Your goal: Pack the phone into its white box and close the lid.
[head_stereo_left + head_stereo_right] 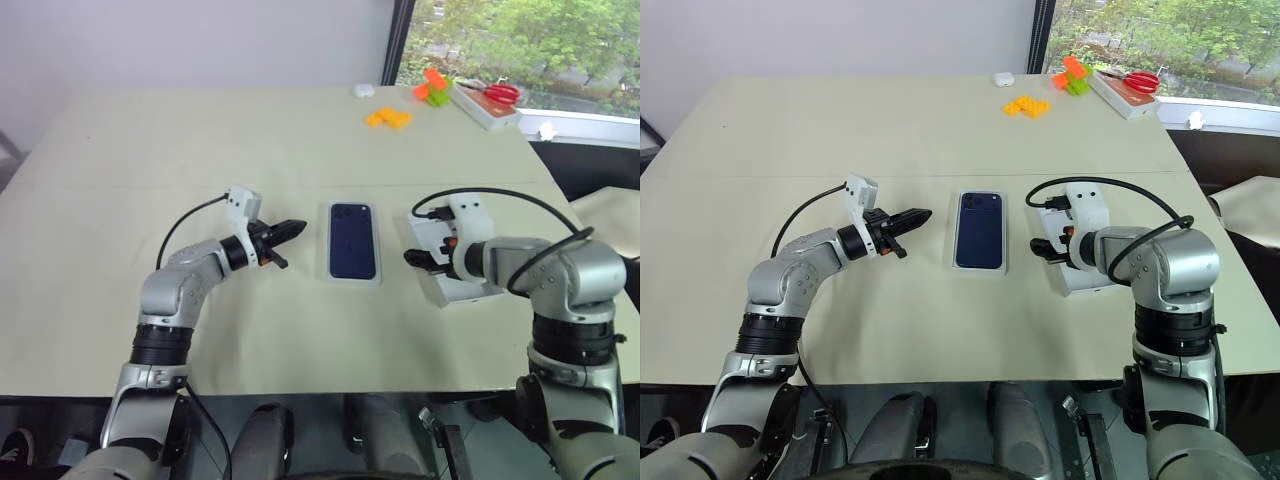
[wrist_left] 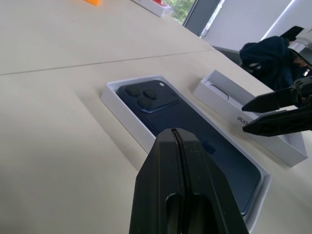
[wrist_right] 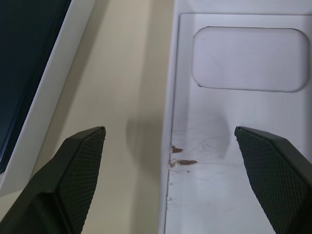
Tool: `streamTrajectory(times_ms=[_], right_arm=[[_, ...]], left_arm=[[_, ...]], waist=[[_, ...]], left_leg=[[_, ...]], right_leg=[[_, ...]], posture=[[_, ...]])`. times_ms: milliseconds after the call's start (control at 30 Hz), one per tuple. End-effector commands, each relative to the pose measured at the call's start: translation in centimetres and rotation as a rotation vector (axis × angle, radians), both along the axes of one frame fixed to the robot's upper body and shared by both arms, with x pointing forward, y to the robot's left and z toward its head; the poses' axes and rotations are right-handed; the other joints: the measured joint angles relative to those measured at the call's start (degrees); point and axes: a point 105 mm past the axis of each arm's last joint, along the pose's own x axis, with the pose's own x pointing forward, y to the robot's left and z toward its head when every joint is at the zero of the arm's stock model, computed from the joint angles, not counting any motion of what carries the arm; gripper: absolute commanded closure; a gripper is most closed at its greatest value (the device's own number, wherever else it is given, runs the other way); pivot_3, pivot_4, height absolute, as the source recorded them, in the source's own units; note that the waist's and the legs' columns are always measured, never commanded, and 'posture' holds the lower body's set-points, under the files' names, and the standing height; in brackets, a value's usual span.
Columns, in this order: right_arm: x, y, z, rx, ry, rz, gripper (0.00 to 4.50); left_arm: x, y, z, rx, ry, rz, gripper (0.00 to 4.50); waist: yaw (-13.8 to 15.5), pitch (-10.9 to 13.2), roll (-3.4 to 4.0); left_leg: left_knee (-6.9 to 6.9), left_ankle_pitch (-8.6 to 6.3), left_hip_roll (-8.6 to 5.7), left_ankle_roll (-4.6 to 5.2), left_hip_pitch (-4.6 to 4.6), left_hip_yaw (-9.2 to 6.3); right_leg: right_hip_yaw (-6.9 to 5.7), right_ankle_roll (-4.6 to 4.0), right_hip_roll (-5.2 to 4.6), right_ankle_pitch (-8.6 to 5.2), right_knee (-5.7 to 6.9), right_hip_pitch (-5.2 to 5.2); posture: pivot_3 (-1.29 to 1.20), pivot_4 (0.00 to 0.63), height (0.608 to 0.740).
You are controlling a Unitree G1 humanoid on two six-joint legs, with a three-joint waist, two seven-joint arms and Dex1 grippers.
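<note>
inside lid (image 3: 243, 122), rounded recess (image 3: 249, 59)

Beige table (image 1: 200, 150), pale wall (image 1: 150, 40), daylit window (image 1: 520, 40) with greenery

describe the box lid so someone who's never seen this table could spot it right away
On the beige table, look just right of the middle, below the open right gripper. The lid lies there upside down, an empty white tray. Its neighbour, the white box in the middle, holds the dark blue phone; the lid holds nothing.
</note>
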Motion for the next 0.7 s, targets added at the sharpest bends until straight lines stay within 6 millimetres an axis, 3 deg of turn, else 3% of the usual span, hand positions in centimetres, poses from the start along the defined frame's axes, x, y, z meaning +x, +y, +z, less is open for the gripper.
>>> streamTrajectory(times_ms=[33, 267, 333, 567, 700], right_arm=[[0.19, -0.41, 0.30, -0.009, 0.009, -0.013, 0.05], [0.54, -0.15, 0.58, -0.019, 0.023, 0.002, 0.05], [0.74, -0.18, 0.68, -0.023, 0.026, -0.003, 0.85], [0.59, 0.07, 0.34, -0.081, 0.027, 0.009, 4.35], [0.61, 0.37, 0.69, -0.087, 0.010, 0.021, 4.48]], left_arm=[[-0.39, -0.09, 1.11, -0.015, -0.044, -0.002, 4.50], [-0.57, -0.04, 0.94, -0.019, -0.038, 0.011, 4.50], [-0.55, -0.09, 0.95, -0.022, -0.038, 0.013, 4.50], [-0.51, -0.13, 1.01, -0.026, -0.038, 0.017, 4.50], [-0.42, -0.02, 1.03, -0.026, -0.035, 0.022, 4.50]], waist=[[0.05, 0.00, 0.00], [0.05, 0.00, 0.00], [0.01, 0.00, 0.00], [0.04, 0.00, 0.00], [0.05, 0.00, 0.00]], left_leg=[[0.00, 0.00, 0.00, 0.00, 0.00, -0.01], [0.01, 0.00, 0.00, 0.00, 0.01, 0.00], [0.01, 0.00, 0.01, 0.00, 0.01, -0.01], [0.01, 0.00, 0.02, 0.00, 0.00, -0.02], [0.01, 0.00, 0.01, 0.00, 0.00, -0.01]], right_leg=[[0.00, 0.00, 0.00, 0.00, 0.00, 0.00], [0.00, 0.00, 0.02, 0.00, 0.00, 0.02], [0.00, 0.00, 0.03, 0.00, 0.00, 0.01], [-0.01, 0.00, 0.05, 0.00, 0.00, 0.01], [0.00, 0.00, 0.04, 0.00, 0.00, 0.02]], posture=[[0.00, 0.150, 0.740], [0.00, 0.150, 0.740], [0.00, 0.150, 0.740], [0.00, 0.150, 0.740], [0.00, 0.150, 0.740]])
